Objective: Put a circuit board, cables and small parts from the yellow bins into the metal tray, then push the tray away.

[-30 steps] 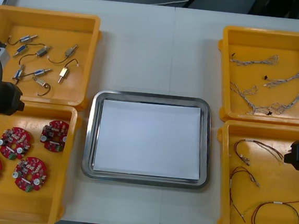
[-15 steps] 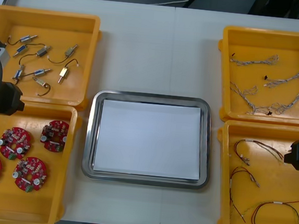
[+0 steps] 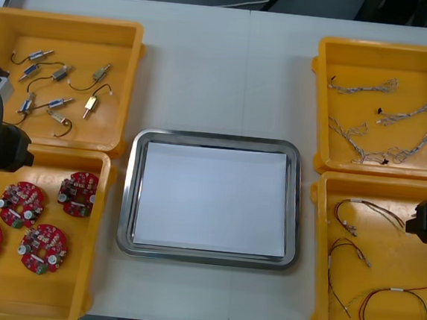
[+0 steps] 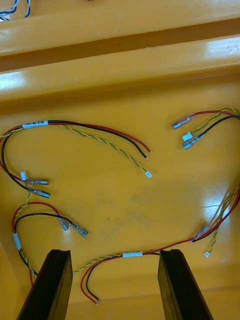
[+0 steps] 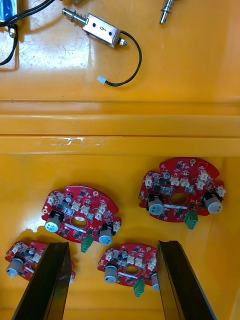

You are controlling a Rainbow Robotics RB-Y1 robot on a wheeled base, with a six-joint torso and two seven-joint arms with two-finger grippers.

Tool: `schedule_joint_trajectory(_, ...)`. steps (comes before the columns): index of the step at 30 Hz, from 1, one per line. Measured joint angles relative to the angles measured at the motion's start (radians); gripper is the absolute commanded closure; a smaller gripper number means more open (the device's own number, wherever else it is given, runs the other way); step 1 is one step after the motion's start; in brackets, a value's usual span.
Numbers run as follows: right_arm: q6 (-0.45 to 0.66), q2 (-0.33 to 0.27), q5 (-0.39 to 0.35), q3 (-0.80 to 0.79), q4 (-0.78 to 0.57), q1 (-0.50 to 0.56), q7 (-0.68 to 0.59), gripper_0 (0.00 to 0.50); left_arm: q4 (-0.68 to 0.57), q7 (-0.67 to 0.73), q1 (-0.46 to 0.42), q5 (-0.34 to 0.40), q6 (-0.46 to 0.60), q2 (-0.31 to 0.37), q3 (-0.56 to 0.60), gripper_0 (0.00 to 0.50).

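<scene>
Four boards (image 3: 77, 193): round, red, bumpy on top; loose in the near left bin (image 3: 93, 269), none in the tray yet.
Left gripper (image 5: 112, 245): fingers spread wide over them, empty; probably lining up a pick.
Tray (image 3: 293, 212): shiny steel rim, white inside; sits between the bins, presumably so both arms can reach it.
Right gripper (image 4: 112, 251): wide apart, empty, above thin red-yellow cables (image 4: 95, 131).

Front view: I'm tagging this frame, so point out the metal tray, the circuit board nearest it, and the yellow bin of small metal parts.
metal tray (image 3: 217, 140), front view, far rim.
circuit board (image 3: 77, 193), front view, its middle.
yellow bin of small metal parts (image 3: 68, 21), front view, far rim.
</scene>
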Motion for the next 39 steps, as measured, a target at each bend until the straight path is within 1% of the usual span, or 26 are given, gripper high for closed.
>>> schedule_joint_trajectory(8, 0.0, 0.002, -0.002, 0.0, 0.0, 0.0, 0.0, 0.0, 0.0, 0.0, 0.0, 0.025, 0.0, 0.0, 0.012, 0.0)
schedule_joint_trajectory(14, 0.0, 0.002, -0.009, 0.0, 0.0, 0.0, -0.018, 0.0, 0.0, -0.004, 0.028, 0.106, -0.038, 0.003, 0.07, 0.0)
schedule_joint_trajectory(18, 0.0, 0.002, -0.017, 0.0, 0.0, 0.001, -0.159, 0.0, 0.0, -0.022, 0.071, 0.157, -0.094, 0.023, 0.104, 0.0)
schedule_joint_trajectory(21, 0.0, 0.002, -0.019, 0.0, 0.0, 0.001, -0.249, 0.0, 0.0, -0.072, 0.11, 0.204, -0.141, 0.049, 0.123, 0.0)
schedule_joint_trajectory(25, 0.0, 0.002, -0.019, 0.0, 0.0, 0.004, -0.273, 0.0, -0.001, -0.197, 0.16, 0.254, -0.193, 0.072, 0.15, 0.0)
schedule_joint_trajectory(28, 0.0, 0.002, -0.018, 0.0, 0.0, 0.013, -0.398, 0.0, -0.012, -0.305, 0.205, 0.272, -0.233, 0.089, 0.175, 0.0)
schedule_joint_trajectory(30, 0.0, 0.002, -0.016, 0.0, -0.001, 0.023, -0.483, 0.0, -0.027, -0.352, 0.231, 0.276, -0.245, 0.099, 0.189, 0.0)
schedule_joint_trajectory(35, -0.001, 0.002, -0.004, 0.0, -0.022, 0.07, -0.526, 0.0, -0.07, -0.363, 0.277, 0.301, -0.249, 0.131, 0.225, 0.0)
schedule_joint_trajectory(36, -0.002, 0.002, -0.004, 0.0, -0.027, 0.082, -0.548, 0.0, -0.074, -0.363, 0.284, 0.312, -0.25, 0.14, 0.232, 0.0)
schedule_joint_trajectory(39, -0.032, 0.002, -0.004, 0.0, -0.046, 0.121, -0.671, 0.0, -0.077, -0.363, 0.309, 0.364, -0.269, 0.169, 0.257, 0.0)
